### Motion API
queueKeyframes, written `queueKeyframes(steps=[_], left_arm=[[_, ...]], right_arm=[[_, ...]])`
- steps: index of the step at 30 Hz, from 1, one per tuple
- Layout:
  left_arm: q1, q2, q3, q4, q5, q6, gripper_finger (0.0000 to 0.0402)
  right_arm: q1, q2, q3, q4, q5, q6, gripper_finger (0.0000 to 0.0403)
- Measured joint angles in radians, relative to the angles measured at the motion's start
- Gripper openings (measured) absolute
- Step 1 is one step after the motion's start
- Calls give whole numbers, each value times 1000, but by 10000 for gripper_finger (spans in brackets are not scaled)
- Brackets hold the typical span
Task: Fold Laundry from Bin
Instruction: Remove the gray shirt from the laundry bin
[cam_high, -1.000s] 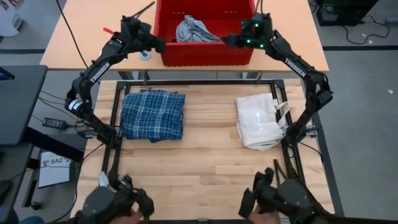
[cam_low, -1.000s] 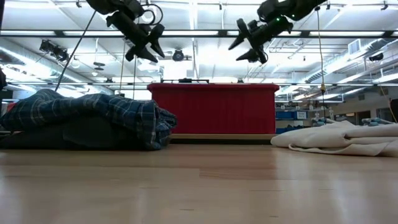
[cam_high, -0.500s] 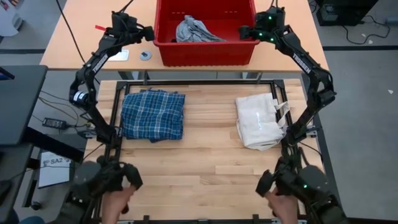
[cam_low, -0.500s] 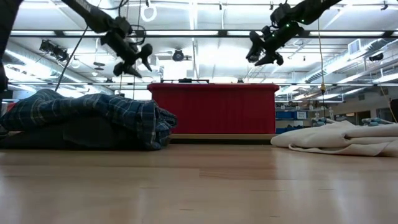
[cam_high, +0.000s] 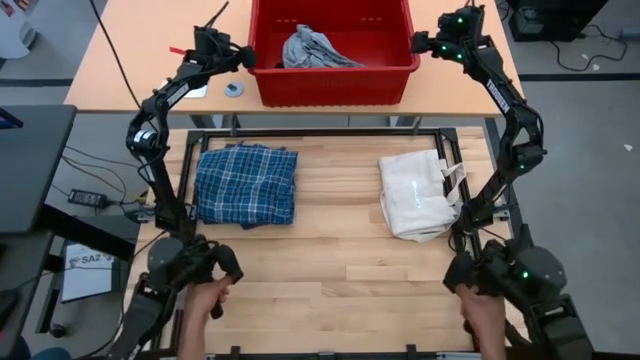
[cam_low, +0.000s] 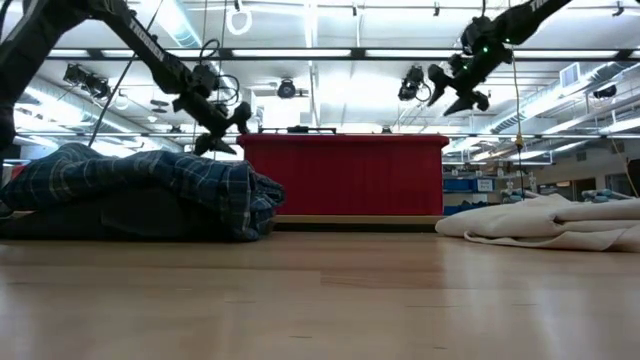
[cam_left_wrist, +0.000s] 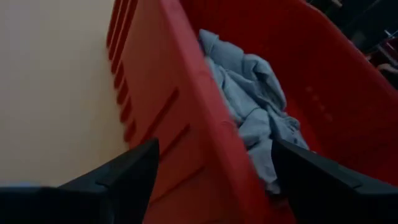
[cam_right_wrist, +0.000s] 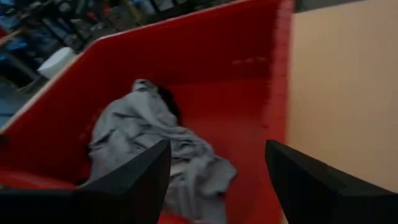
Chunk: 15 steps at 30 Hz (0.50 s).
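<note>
The red bin (cam_high: 333, 82) stands on the far table, with a light grey garment (cam_high: 310, 48) crumpled on its floor. My left gripper (cam_high: 247, 58) hovers open over the bin's left wall (cam_left_wrist: 186, 106), one finger outside it and one inside. My right gripper (cam_high: 422, 42) hangs open above the bin's right wall (cam_right_wrist: 277, 93), higher than the left one. The grey garment (cam_left_wrist: 255, 99) lies beyond both grippers. On the near table a folded blue-and-white plaid shirt (cam_high: 245, 184) lies flat at the left.
A white fabric bag with cords (cam_high: 418, 193) lies on the near table's right half. A round grey disc and a white card (cam_high: 178, 50) lie left of the bin. A person's hands (cam_high: 205, 300) hold control arms at the near edge.
My left gripper has sunk from high above the table to about the height of the bin's rim, at its left wall. My right gripper has swung toward the table's right and far edge, from the bin's front right corner to its right wall.
</note>
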Motion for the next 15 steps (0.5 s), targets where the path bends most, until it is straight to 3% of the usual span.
queueKeyframes(steps=[5,9,15], left_arm=[[-2,25,0,9,49,-13,315],[-12,26,0,8,54,-12,312],[-31,25,0,11,59,2,274]], right_arm=[[-39,59,0,-22,25,17,266],[-32,141,0,-19,-15,91,266],[-28,225,0,-2,-55,192,263]])
